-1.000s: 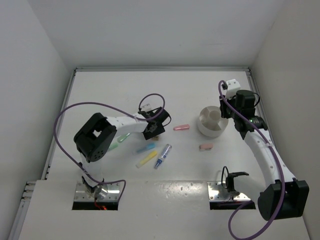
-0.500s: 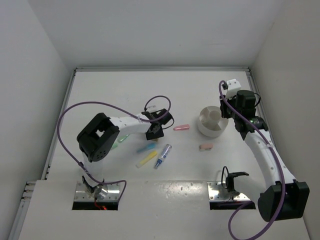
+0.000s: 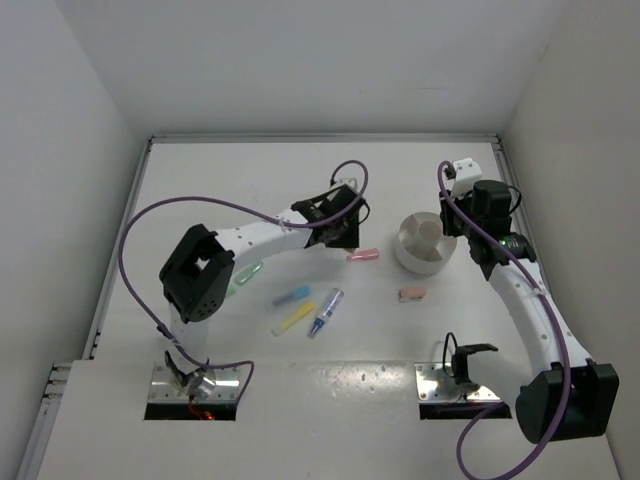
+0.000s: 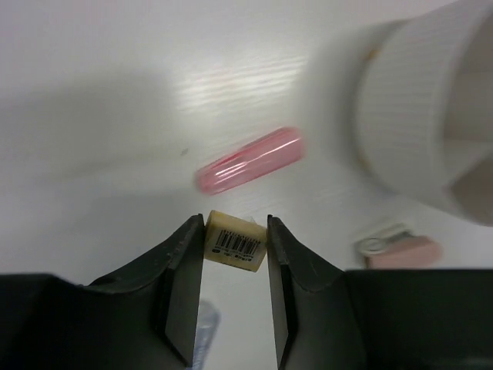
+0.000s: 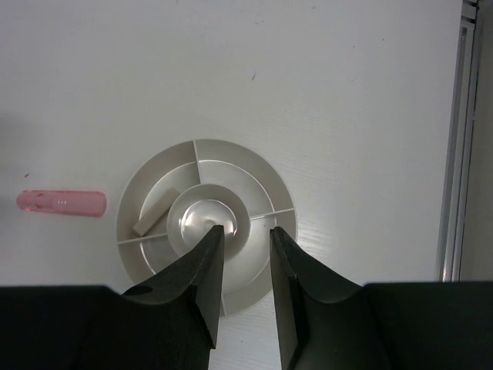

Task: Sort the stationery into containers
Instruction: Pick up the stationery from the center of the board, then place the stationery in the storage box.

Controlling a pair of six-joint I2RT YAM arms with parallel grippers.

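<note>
- The left tool [image 4: 235, 225] is clamped on a beige eraser [image 4: 236, 245], gripped only at the fingertips over the bench [image 4: 92, 92]. It could be lost by slipping.
- A pink pen [image 4: 248, 160] lies just ahead and could be knocked if the eraser is carried low.
- The right tool [image 5: 245, 235], narrow and empty, hangs over the bowl [image 5: 243, 173]. A collision could be caused at delivery.
- 1 block [image 5: 152, 214] lies in a left compartment, so the eraser could be dropped in the wrong one.

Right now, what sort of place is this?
Probably a robot test cell: a white table boxed by plain walls, two arms bolted to its near edge, pens and a divided bowl laid out.
</note>
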